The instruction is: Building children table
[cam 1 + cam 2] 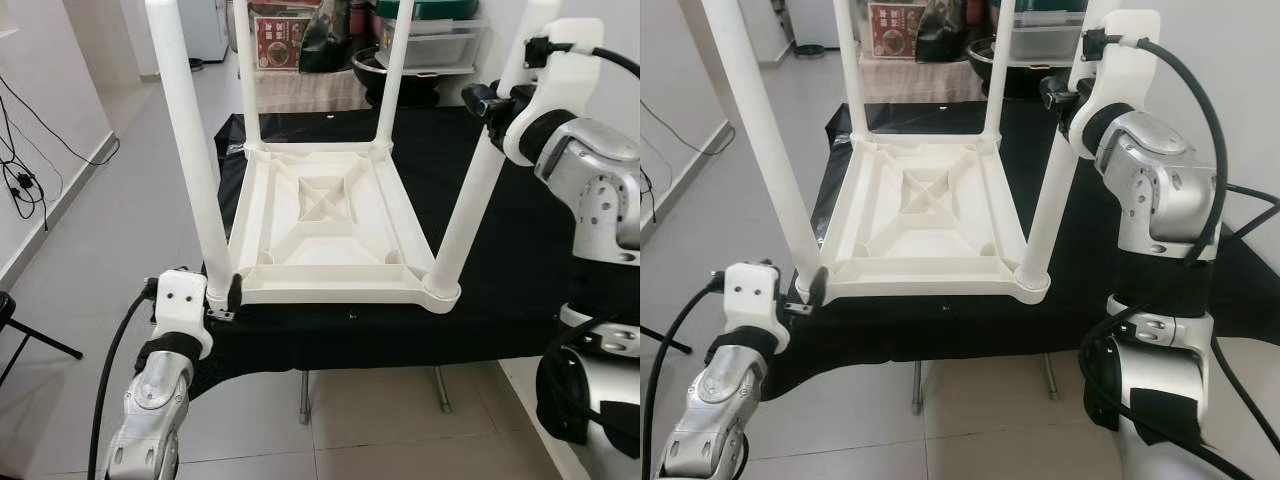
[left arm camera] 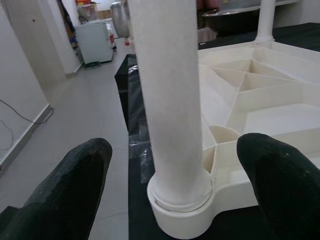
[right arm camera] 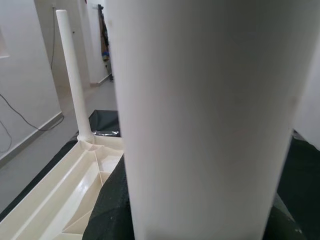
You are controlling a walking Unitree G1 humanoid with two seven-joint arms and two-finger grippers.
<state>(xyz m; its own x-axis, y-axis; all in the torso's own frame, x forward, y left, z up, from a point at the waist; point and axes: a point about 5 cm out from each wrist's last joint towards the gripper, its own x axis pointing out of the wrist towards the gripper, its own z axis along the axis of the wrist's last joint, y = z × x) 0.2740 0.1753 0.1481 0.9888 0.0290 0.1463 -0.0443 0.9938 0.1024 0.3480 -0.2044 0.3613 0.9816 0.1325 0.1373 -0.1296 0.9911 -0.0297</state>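
So the white children's table (image 1: 320, 225) lies upside down on a black-draped work table (image 1: 480, 310), four legs up. The left gripper (image 2: 170, 165) sits spread wide around the near-left leg (image 1: 190, 150) at its socket, not touching; the right gripper (image 1: 487, 103) is closed around the near-right leg (image 1: 470, 210), high up

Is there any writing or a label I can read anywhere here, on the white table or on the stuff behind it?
Red box on the shelf behind: it carries printing, too small and blurred to read.
Upturned white table: no words or labels to be seen.
Robot's arms: no readable markings.
Nothing here can be read.
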